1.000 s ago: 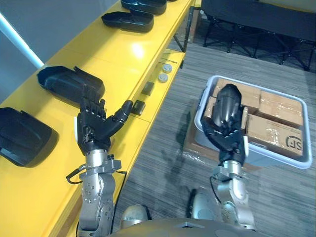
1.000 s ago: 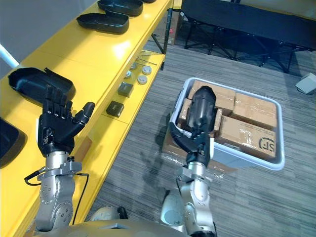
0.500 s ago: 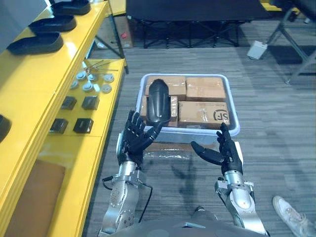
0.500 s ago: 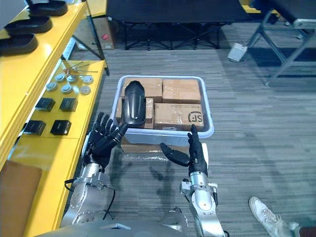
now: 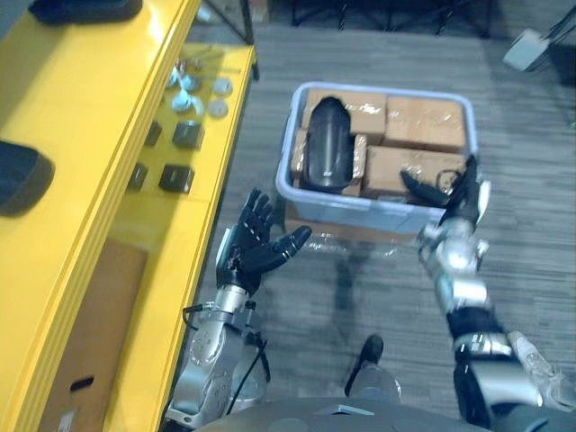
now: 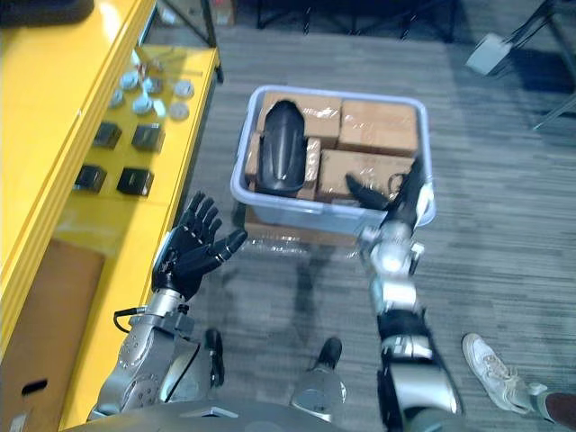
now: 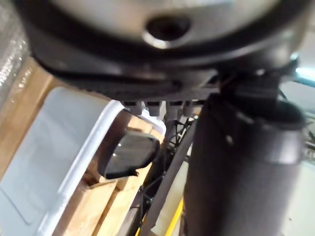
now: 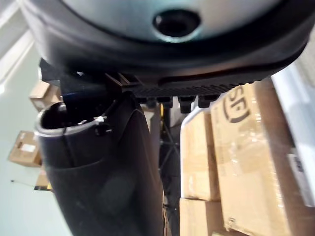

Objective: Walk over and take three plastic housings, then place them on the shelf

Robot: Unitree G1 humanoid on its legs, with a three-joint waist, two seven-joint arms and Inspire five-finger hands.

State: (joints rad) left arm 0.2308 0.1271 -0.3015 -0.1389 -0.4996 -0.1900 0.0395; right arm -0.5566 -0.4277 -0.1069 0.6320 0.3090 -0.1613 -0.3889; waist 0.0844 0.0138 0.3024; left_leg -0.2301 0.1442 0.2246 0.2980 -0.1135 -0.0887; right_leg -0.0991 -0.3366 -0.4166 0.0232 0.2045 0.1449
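Note:
A black plastic housing (image 5: 328,153) lies on cardboard boxes in the left half of a pale bin (image 5: 335,197) on the floor; the left wrist view also shows the housing (image 7: 129,155). Two more black housings (image 5: 20,174) (image 5: 85,7) rest on top of the yellow shelf (image 5: 90,99) at the left. My left hand (image 5: 256,249) is open with spread fingers, held low between the shelf and the bin's near left corner, holding nothing. My right hand (image 5: 456,196) is open at the bin's near right rim, its thumb pointing over the boxes (image 8: 246,162).
Small dark blocks (image 5: 175,177) and round metal parts (image 5: 193,85) lie on the shelf's lower ledge. A cardboard sheet (image 5: 81,342) sits on the ledge nearer me. The bin stands on a flat wrapped carton. A person's shoe (image 6: 493,378) shows at lower right.
The view has swung and tilted, so the shelf and bin appear shifted. My right hand has reached forward to the bin's near right rim. The left hand stays open and low.

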